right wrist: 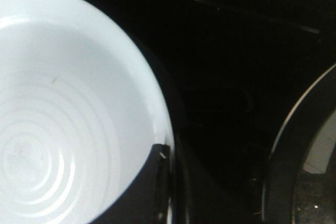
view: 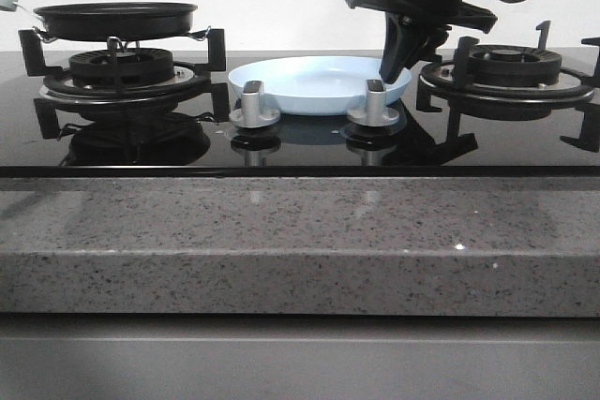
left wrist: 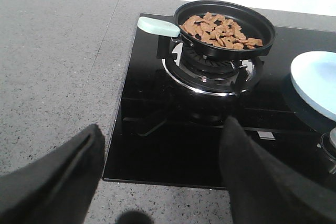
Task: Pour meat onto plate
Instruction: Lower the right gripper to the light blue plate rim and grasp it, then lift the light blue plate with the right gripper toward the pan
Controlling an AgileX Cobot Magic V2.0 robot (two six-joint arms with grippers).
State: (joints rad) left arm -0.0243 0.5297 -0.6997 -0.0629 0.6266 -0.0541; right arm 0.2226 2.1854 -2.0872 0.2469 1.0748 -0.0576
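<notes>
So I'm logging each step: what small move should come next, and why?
Probably lift the plate with the right gripper. Its fingers already grip the right edge, one fingertip inside the rim, and the plate is empty. The meat sits in the pan on the left burner.

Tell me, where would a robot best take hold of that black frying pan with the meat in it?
Probably by the pale green handle. It sticks out sideways from the frying pan, away from the plate and clear of the burner grate, so the open left gripper could come from that outer side. The rim is round, and the meat lies just inside it.
</notes>
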